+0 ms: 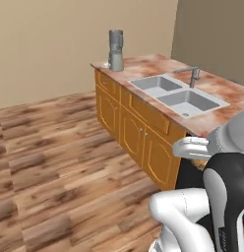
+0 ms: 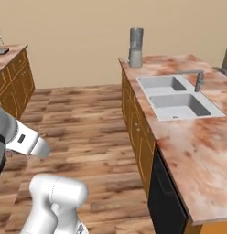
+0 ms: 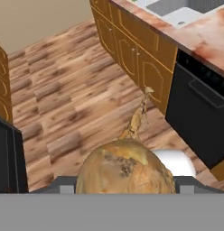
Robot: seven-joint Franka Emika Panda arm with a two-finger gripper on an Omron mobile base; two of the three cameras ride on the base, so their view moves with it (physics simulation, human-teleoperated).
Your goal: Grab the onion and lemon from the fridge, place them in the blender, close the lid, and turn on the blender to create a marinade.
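Onion carried in the gripper above the wooden floor, blender waiting on the far end of the counter.

The onion [image 3: 125,169] sits close before the hand camera, a round tan-brown bulb with papery skin, a rough darker patch on its top and a thin, dry, pointed stem rising from it; it rests between the gripper [image 3: 125,186], whose fingers stand partly apart and closed against the bulb's sides. Below and beyond it lie the wood floor [image 3: 77,103], the orange cabinet doors and a black dishwasher front [image 3: 199,115]. The blender [image 1: 115,50], a grey translucent jar on a tapered grey base, stands upright at the far left corner of the reddish marble counter [image 1: 148,66], well apart from the double sink [image 1: 178,93] and its faucet [image 1: 192,75].
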